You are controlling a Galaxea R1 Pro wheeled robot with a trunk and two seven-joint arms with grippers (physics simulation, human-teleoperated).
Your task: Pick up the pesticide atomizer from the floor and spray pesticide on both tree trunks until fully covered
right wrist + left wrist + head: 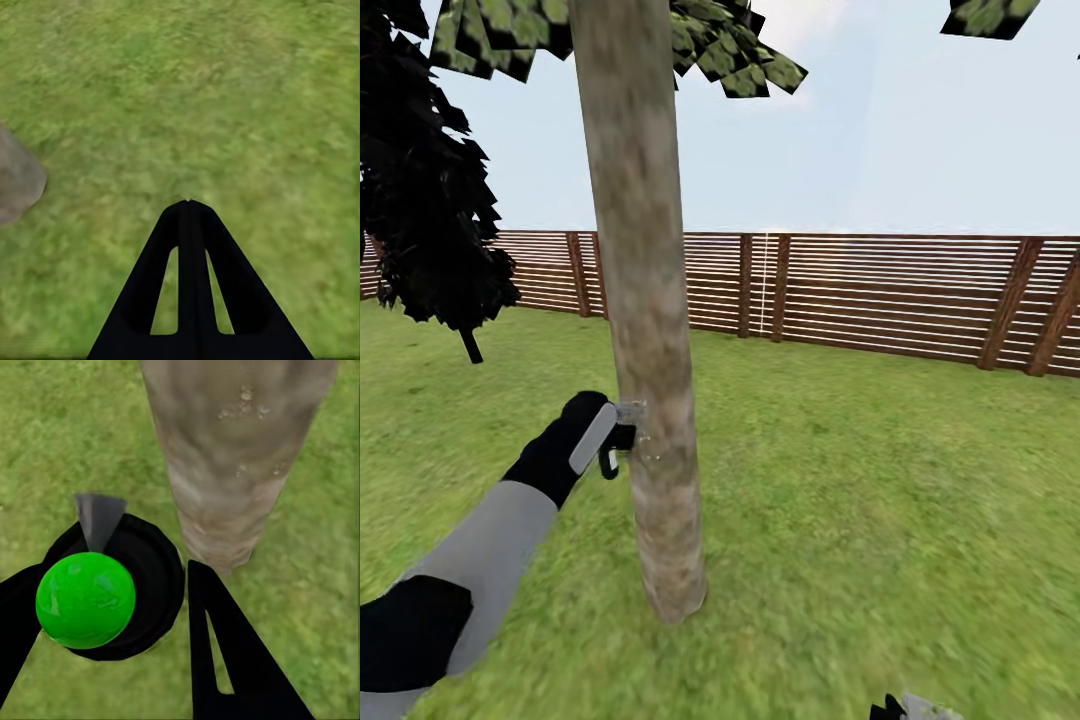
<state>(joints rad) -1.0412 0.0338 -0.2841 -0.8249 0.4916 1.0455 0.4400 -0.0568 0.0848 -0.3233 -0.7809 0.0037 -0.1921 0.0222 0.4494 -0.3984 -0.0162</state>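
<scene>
The black left gripper point(610, 432) is clenched on the small black pistol-shaped pesticide atomizer point(622, 437), whose short grey nozzle touches or nearly touches the thick mottled grey-brown tree trunk point(645, 330). Tiny white pesticide droplets point(244, 406) dot the bark. In the left wrist view a glossy green ball point(85, 600) sits between the gripper's fingers point(225, 660). The right gripper point(189, 204), closed on nothing, hangs over the green grass lawn point(225, 97). A brown slatted wooden fence point(880, 290) stands behind.

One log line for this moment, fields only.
left tool: shut on pesticide atomizer | nozzle: at tree trunk | pesticide: few droplets on bark | right tool: shut, over grass
</scene>
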